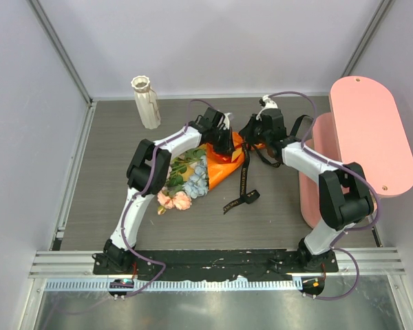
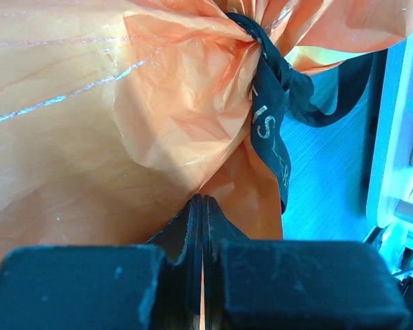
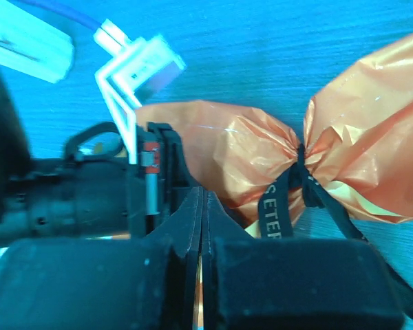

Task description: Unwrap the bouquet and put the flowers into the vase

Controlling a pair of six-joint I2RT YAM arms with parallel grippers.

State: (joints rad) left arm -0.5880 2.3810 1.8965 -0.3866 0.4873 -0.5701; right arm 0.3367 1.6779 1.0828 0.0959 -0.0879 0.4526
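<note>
Fingers (image 2: 186,234) of the left gripper (image 2: 203,203) pinched the paper (image 2: 89,137) of the bouquet (image 1: 206,168), near the ribbon. Right gripper (image 3: 202,196) was closed too, its catch unclear. Pulling the ribbon (image 2: 268,130) steadily away from the vase would likely untie it.

left gripper (image 2: 202,201), right gripper (image 3: 202,194) both clamped tight, tips close together

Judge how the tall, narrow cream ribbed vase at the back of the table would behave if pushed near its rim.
The tall cream ribbed vase stands on a narrow base, so it would probably tip. Its round body could roll once down. It looks rigid, perhaps breakable.
</note>
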